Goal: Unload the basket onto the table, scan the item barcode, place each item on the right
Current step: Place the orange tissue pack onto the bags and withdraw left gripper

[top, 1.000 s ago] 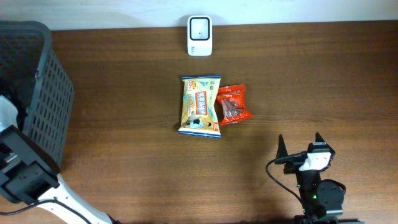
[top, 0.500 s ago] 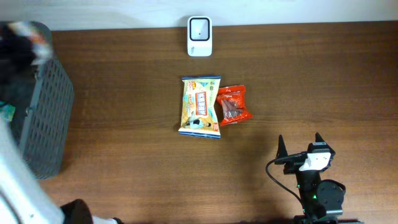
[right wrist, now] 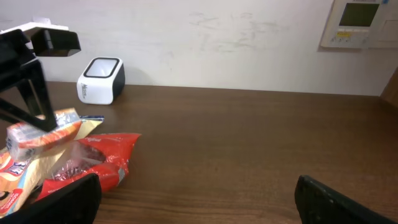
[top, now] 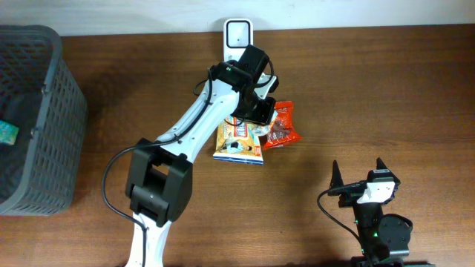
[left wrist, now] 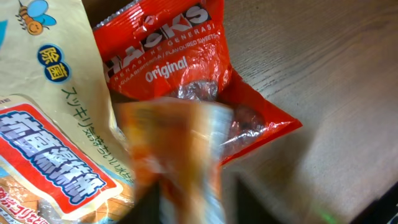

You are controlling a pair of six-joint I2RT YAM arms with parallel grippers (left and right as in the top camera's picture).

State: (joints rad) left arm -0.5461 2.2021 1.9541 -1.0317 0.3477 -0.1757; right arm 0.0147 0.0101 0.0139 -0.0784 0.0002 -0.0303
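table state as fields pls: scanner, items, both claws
scanner: white, far table edge
yellow snack bag: flat, mid-table
red packet: flat, against the yellow snack bag
small packet: at left claw, blurred; held or released unclear
left claw: over both packets
right claw: open, empty, near table edge
basket: beside left arm

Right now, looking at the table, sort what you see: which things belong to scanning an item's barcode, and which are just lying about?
Belongs to the job:
- white barcode scanner
- small orange packet at the left end effector

Just lying about, for now:
- yellow snack packet
- red Hacks candy bag
- grey mesh basket
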